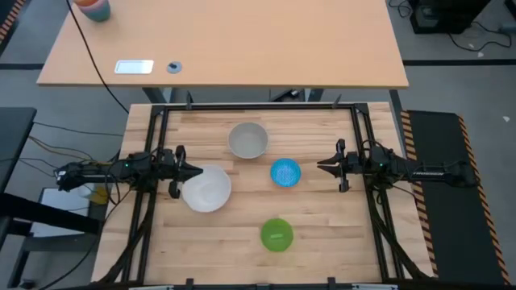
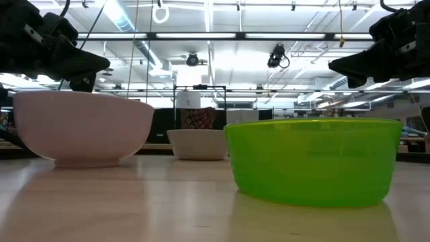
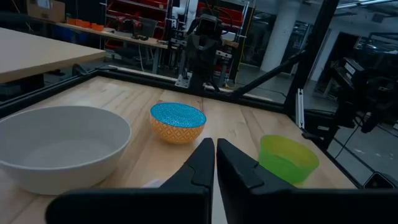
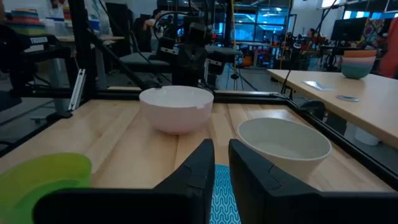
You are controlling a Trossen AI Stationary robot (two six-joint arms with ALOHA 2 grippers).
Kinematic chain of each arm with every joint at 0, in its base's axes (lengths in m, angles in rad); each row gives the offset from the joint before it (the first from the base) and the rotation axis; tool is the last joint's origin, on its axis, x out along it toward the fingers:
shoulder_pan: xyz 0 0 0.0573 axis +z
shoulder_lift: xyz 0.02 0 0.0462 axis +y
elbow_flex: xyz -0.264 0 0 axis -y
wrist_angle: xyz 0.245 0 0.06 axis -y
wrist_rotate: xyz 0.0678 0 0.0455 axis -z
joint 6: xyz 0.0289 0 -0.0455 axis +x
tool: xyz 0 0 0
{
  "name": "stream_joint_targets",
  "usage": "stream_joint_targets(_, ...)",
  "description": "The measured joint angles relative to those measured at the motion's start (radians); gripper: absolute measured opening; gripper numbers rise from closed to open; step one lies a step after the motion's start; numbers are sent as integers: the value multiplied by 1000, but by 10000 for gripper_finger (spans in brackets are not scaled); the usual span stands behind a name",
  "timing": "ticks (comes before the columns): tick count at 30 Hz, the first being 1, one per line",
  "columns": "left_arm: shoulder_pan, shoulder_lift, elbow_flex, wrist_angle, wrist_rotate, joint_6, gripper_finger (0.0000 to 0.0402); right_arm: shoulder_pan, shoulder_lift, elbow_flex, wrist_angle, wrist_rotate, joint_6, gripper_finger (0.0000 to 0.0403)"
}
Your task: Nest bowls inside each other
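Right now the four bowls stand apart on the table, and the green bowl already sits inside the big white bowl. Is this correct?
Not quite. The green bowl is not inside the big white bowl; it stands alone on the table, like the blue bowl and the grey-white bowl. The high view shows all four apart.

Four bowls sit apart on the worktop (image 1: 322, 242), none inside another. The big white bowl (image 1: 207, 189) is right at the tip of the left end effector (image 1: 193, 170), so that side is blocked. The blue bowl (image 1: 285, 172) sits near the right end effector (image 1: 321, 165), with bare wood between them. The grey-white bowl (image 1: 247, 140) is by the back rail. The green bowl (image 1: 276, 234) sits alone at the front. There is open wood between the bowls and in the front corners. A black frame (image 1: 258, 107) runs around the edge.
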Motion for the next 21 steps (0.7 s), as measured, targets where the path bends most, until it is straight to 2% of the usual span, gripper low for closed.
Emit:
stream_joint_targets(12,0,0,0,2,0,0,23,0,0,0,0,0,0,59)
stream_joint_targets(21,3,1,0,290,-1,68,23,0,0,0,0,0,0,59)
